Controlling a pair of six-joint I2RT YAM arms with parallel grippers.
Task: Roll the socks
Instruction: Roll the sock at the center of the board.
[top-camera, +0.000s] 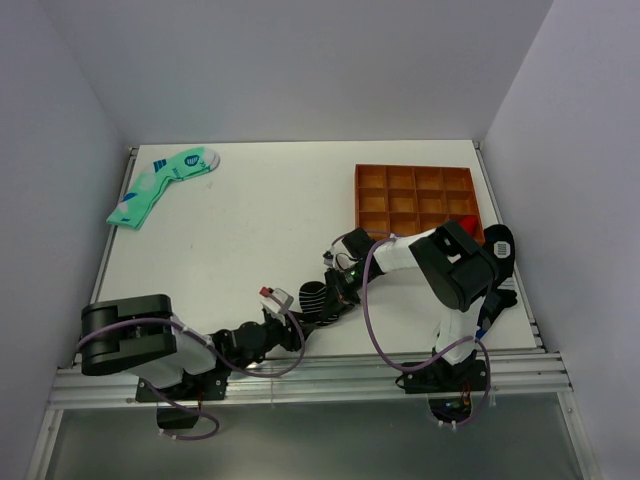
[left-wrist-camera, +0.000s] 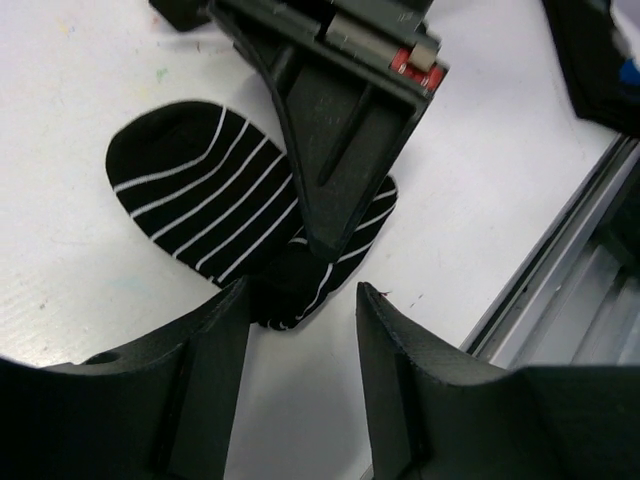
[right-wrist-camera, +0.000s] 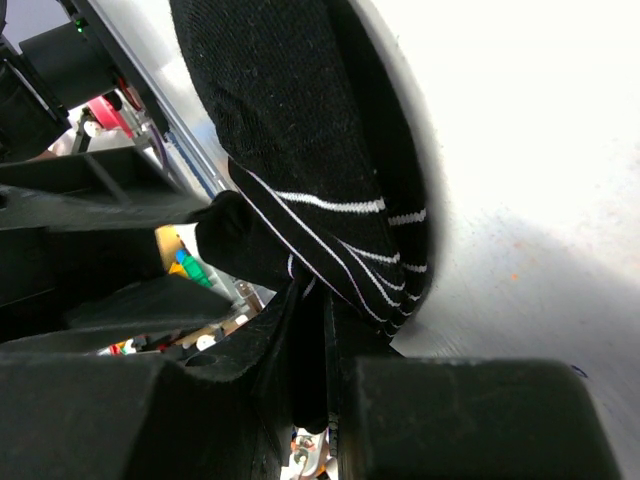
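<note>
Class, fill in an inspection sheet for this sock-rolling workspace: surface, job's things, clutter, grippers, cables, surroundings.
Surface: white table, a few faint specks.
Job's things: black striped socks at the near edge, one end bunched.
Clutter: mint-green socks far left; orange compartment tray far right.
Grippers: right gripper shut on the socks; left gripper open, fingertips at the bunched end.
Cables: purple cables loop along both arms.
Surroundings: plain walls on three sides; metal rail along the near edge.

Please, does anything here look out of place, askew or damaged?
Nothing looks damaged or spilled. Only the mint-green socks lie askew in the far left corner, well apart from the black striped socks.
</note>
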